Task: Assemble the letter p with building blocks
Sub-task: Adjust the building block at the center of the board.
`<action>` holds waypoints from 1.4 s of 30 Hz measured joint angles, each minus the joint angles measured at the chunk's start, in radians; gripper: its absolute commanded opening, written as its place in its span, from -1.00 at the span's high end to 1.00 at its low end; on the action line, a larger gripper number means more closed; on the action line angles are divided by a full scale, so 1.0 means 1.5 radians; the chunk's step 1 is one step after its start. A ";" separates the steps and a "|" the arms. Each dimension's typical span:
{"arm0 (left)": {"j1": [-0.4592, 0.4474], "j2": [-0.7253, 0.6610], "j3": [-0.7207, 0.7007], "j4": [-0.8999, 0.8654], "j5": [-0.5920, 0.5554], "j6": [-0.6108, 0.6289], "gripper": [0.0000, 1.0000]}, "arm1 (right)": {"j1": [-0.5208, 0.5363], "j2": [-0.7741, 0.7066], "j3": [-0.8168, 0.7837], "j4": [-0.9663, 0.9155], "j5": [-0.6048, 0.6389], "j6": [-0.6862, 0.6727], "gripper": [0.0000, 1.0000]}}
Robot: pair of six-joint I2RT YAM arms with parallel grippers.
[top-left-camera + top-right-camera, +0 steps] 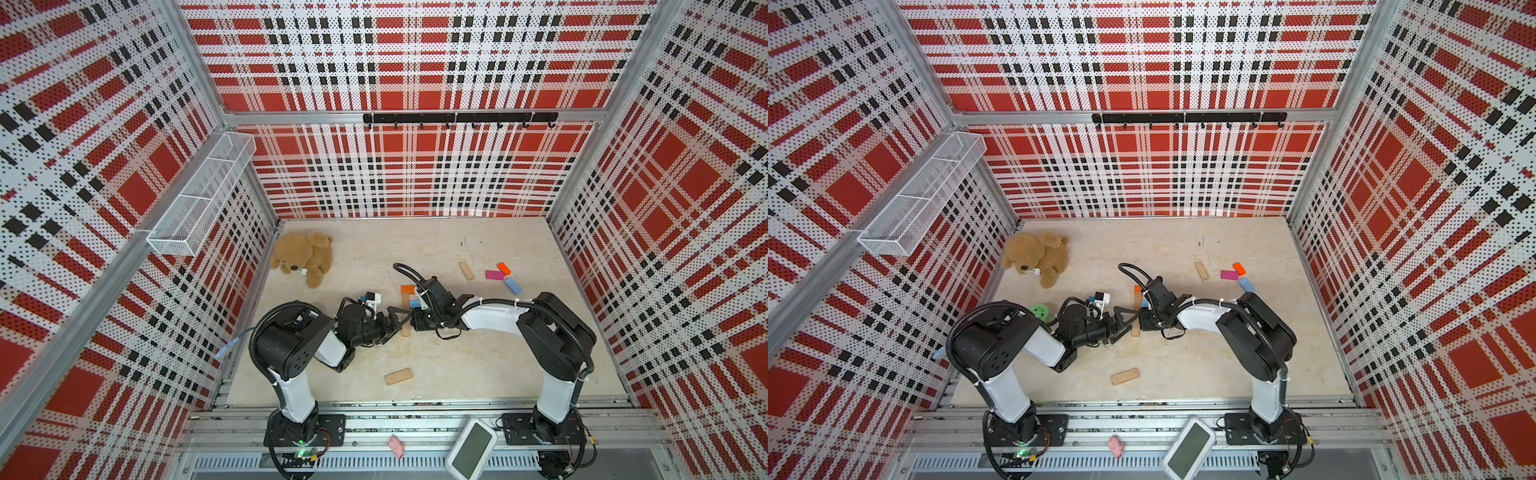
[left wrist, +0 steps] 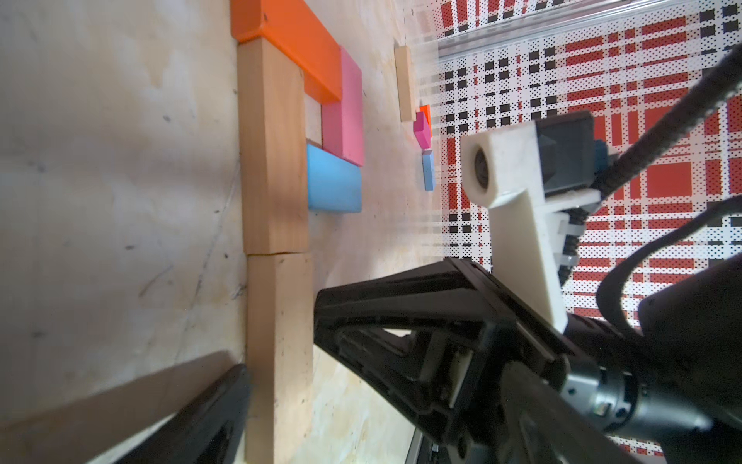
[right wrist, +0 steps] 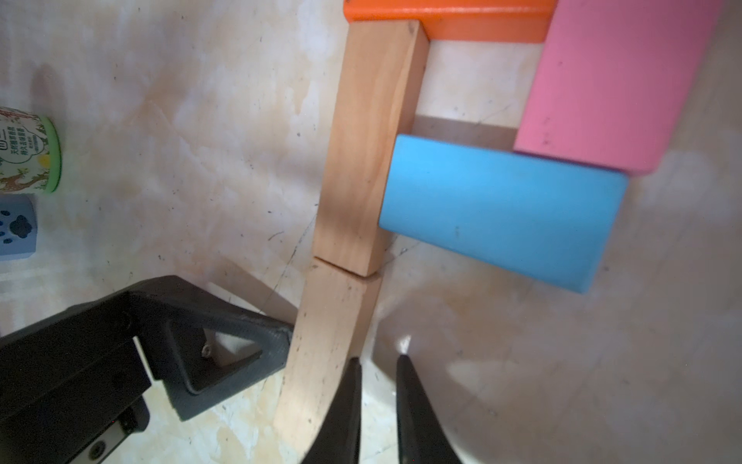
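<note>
On my pale tabletop (image 1: 415,249): joined building blocks (image 2: 273,160), loose blocks (image 1: 494,274) scattered apart, teddy bear (image 1: 303,255).

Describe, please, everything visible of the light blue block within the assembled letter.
The light blue block is a flat rectangular brick with rounded edges and matte, faintly scuffed paint. It lies flat on the table, one short end against the upper tan block, along that block's side, forming the P's lower bar. The pink block meets its long edge with one end. Nothing rests on it.
</note>
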 measured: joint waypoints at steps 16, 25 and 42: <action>-0.002 -0.001 0.000 -0.001 -0.011 -0.002 -0.99 | -0.001 0.006 0.009 -0.005 0.000 -0.001 0.60; -0.003 -0.005 0.000 -0.009 -0.015 -0.002 -0.99 | -0.001 0.007 0.009 -0.005 0.002 -0.001 0.60; -0.041 -0.390 -0.025 -0.393 -0.083 0.073 -0.99 | -0.008 -0.153 -0.044 -0.011 0.053 -0.009 0.34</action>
